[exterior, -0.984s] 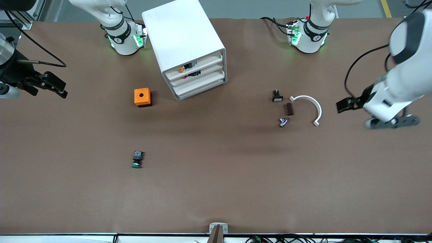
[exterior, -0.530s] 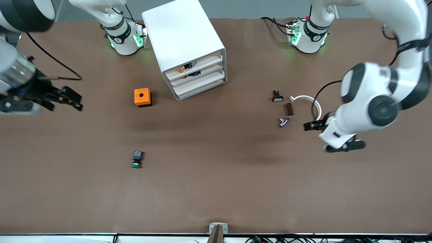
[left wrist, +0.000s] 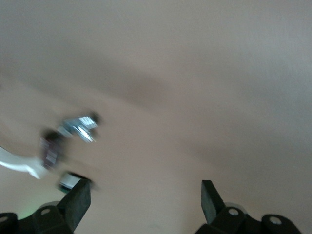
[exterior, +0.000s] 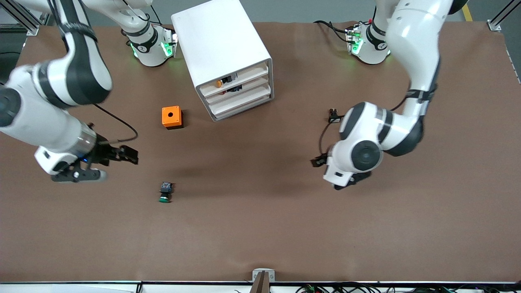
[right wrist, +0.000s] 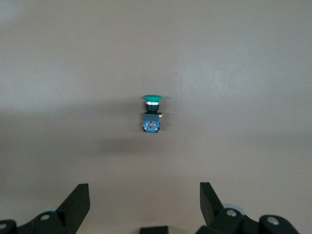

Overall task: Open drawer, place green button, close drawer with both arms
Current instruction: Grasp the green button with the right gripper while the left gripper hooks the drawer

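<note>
Nearest the front camera, we see the button [exterior: 165, 193] lying on its side on the bare tabletop [exterior: 260, 236], green cap toward the camera, untouched and well apart from everything else. Just beside it, toward the right arm's end, the right gripper [exterior: 129, 155] hangs above the tabletop with its jaws spread wide and empty; its wrist view frames the button [right wrist: 151, 113] squarely between the two fingers, so we judge it is lining up for the pick. The left gripper [exterior: 318, 161] is over bare tabletop toward the left arm's end, jaws likewise spread and holding nothing. Farther off sits the orange box [exterior: 172, 117], and farther still the white drawer cabinet [exterior: 222, 53], whose drawers look pushed in. By our reading nothing is done yet: opening a drawer, placing the button and closing all remain.
</note>
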Controlling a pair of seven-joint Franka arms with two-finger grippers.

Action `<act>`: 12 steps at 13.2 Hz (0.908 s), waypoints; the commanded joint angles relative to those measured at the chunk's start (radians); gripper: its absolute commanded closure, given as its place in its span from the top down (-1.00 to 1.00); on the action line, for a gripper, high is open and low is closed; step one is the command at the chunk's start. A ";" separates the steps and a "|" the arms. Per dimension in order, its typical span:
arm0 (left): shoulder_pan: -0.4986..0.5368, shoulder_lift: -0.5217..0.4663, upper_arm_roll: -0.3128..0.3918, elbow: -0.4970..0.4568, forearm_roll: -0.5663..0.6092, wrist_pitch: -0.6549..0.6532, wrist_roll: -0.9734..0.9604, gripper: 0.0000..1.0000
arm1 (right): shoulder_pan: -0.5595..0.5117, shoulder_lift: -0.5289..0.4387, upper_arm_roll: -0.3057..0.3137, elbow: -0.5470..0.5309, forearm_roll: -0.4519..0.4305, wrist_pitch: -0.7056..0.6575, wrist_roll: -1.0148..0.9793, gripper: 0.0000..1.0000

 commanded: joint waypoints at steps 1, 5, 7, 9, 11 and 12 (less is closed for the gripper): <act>-0.090 0.050 0.007 0.034 -0.061 0.038 -0.197 0.99 | 0.023 0.115 -0.002 0.018 0.003 0.077 0.124 1.00; -0.202 0.108 0.007 0.032 -0.220 0.143 -0.550 0.99 | 0.037 0.273 -0.003 0.011 0.002 0.235 0.230 1.00; -0.239 0.137 0.007 0.032 -0.306 0.184 -0.762 0.99 | 0.037 0.329 -0.007 0.009 0.000 0.292 0.233 1.00; -0.260 0.142 0.007 0.031 -0.363 0.187 -0.894 0.99 | 0.036 0.359 -0.008 -0.001 0.000 0.326 0.233 1.00; -0.260 0.145 0.006 0.023 -0.467 0.178 -1.009 0.99 | 0.037 0.376 -0.007 -0.015 0.000 0.350 0.232 0.97; -0.262 0.157 0.006 0.022 -0.533 0.174 -1.069 0.99 | 0.037 0.379 -0.008 -0.017 -0.001 0.350 0.232 0.85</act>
